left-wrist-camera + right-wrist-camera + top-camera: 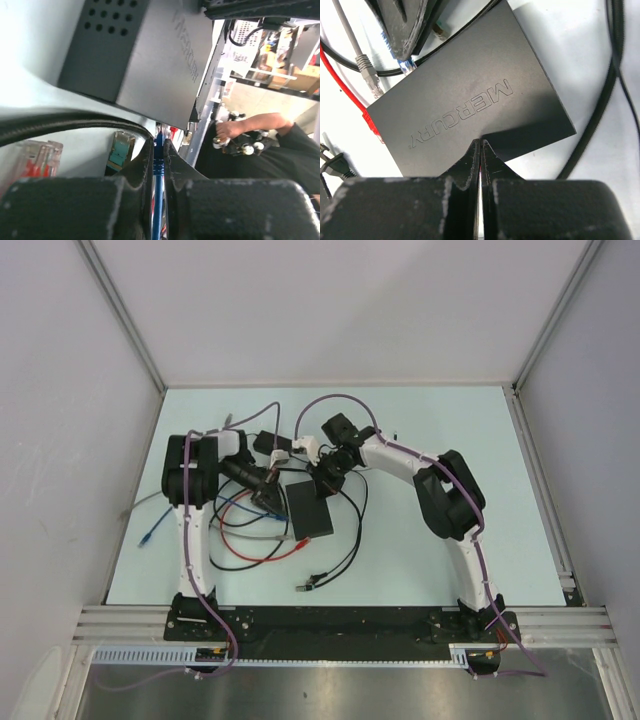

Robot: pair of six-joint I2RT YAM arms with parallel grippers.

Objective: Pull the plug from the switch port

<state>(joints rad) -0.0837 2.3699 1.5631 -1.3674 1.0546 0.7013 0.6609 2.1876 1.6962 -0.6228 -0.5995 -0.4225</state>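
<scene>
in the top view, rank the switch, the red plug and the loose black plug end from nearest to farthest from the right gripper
From the right gripper:
1. switch: right at its fingertips, mid-table.
2. red plug: by the switch's near corner.
3. black plug end: lying loose, closest to the arm bases.

Tight quarters around the switch (310, 508)

You are finding the middle of its left edge blocked by the left gripper (159, 146), which is clamping the blue cable (158, 200), while the right gripper (480, 145) is pressing its closed fingers on the switch's top at the far end. A red cable (350, 85) and a grey cable (362, 61) are crowding its left edge, and a black cable (611, 100) is looping past its right side. Beyond that loop, the table (410, 565) is lying open.
</scene>
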